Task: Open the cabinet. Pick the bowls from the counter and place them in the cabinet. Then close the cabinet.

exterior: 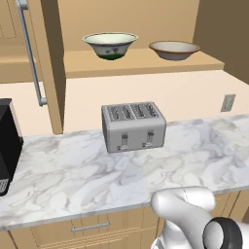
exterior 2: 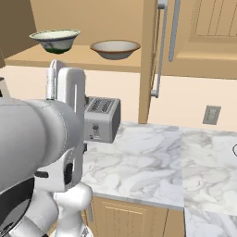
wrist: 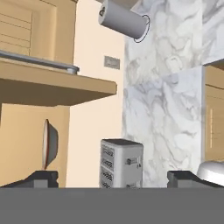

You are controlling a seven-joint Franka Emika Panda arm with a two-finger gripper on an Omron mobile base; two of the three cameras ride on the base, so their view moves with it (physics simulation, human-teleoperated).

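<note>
At the top of the left base view we see the cabinet standing open, its doors swung out so that the left one meets us edge-on, with a long silver bar handle running down the upper left of the frame. Both bowls sit on its wooden shelf: the deep cream bowl with the green foot at upper centre, and the shallower brown-rimmed bowl to its right, near but apart. In the right base view the same pair appears at upper left, the cream bowl left of the brown-rimmed one, with the open door's edge just right of them.

Below the shelf, the counter runs across the middle of the left base view. A silver four-slot toaster stands on it at centre, and a black appliance sits at the left edge. A wall outlet shows at the right.

In the hand view, which is rolled sideways, we see the gripper with its two dark tips far apart at the bottom corners, spread wide and holding nothing. Between them lies the toaster, and the brown-rimmed bowl appears edge-on at lower left. A grey cylinder lies at the top of that frame.
</note>
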